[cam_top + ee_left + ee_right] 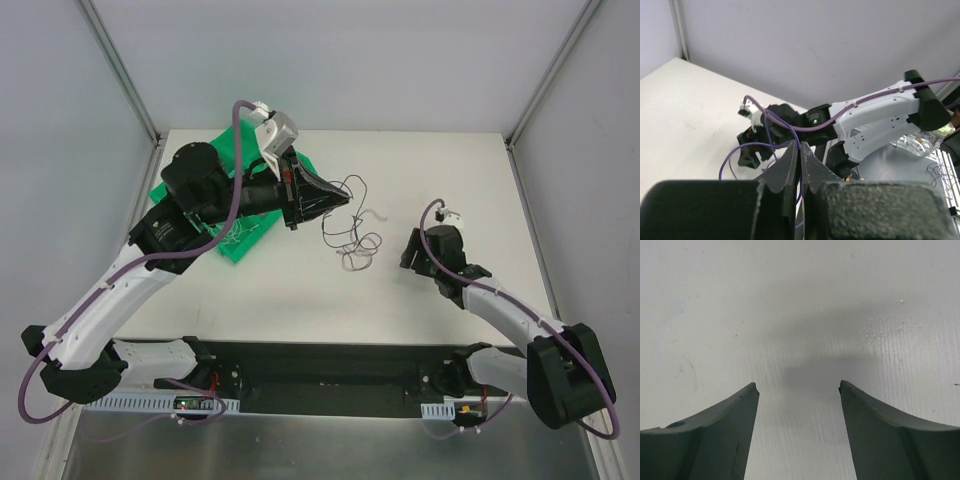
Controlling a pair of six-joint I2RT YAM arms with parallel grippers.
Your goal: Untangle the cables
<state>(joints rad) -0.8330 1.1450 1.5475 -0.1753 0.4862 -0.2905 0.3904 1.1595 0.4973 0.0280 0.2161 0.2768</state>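
A tangle of thin dark and purple cables hangs from my left gripper, in the air over the middle of the white table. In the left wrist view my left gripper is shut on a thin purple cable, which loops out to the left of the jaws. My right gripper hovers to the right of the tangle, apart from it. In the right wrist view it is open and empty, with only bare table between the fingers.
A green tray holding a few thin wires sits at the back left, partly under my left arm. My right arm shows beyond the left jaws. Frame posts stand at the table's back corners.
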